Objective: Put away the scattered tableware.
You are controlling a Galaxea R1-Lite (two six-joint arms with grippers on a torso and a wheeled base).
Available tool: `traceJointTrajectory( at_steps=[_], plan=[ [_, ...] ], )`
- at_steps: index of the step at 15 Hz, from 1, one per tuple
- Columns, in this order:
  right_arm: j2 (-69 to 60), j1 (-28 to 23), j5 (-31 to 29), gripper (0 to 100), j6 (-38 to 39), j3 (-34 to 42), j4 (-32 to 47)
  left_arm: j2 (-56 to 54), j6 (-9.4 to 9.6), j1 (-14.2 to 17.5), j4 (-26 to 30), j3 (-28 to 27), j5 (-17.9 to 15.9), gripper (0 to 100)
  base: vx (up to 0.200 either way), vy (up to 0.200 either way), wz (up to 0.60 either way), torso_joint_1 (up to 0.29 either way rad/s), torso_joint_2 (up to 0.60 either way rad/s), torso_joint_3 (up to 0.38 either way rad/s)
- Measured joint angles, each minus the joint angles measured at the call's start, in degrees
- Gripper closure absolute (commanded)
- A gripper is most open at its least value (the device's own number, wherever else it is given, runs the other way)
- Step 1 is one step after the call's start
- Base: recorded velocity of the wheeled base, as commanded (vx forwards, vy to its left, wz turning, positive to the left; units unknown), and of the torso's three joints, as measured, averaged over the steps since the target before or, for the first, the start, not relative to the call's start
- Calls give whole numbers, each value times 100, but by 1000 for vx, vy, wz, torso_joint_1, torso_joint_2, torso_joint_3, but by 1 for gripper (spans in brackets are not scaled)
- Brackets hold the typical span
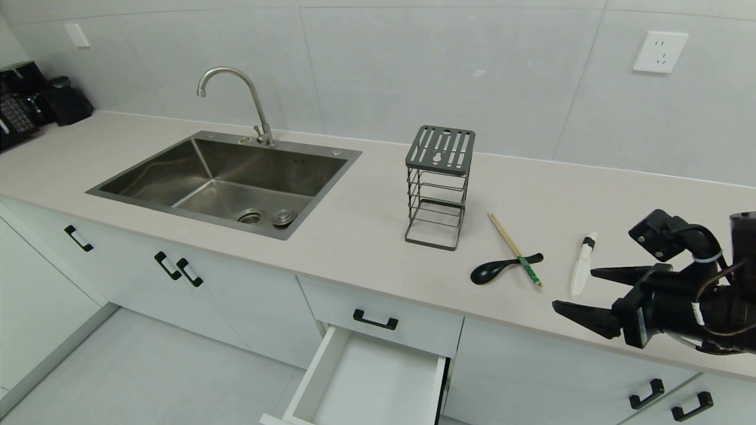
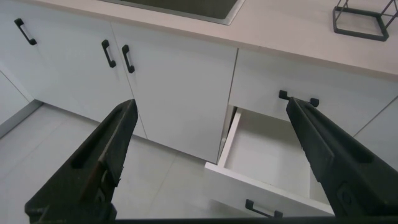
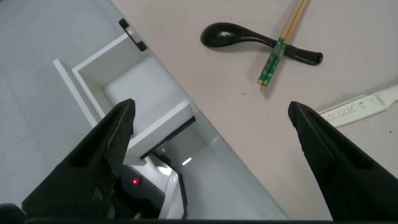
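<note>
Drawer [image 1: 366,383] below the counter [image 1: 366,236] is pulled out and looks empty, so I'd say nothing's been put away yet. Left hand [image 2: 210,106] sits high in front of it, spread wide, holding nothing. Right hand [image 1: 574,289], also apart and empty, hovers at the counter edge with the white knife [image 1: 583,262] just past its tips. Black spoon [image 1: 487,273] and chopsticks [image 1: 512,248] lie crossed further left, near the wire rack [image 1: 438,189].

Bright even light, soft shadows, sharp
</note>
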Motion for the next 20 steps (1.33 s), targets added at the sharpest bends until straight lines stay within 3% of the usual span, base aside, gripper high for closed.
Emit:
traceJointTrajectory(
  at_steps=[7,20],
  plan=[
    [1232,391,-1191,0,371,-951,401,0,2,-2,2,2,0,0,0,0,0,0,0,0],
    [2692,380,-1740,0,427,-2014,178,0,2,-2,2,0,2,0,0,0,0,0,0,0]
  ],
)
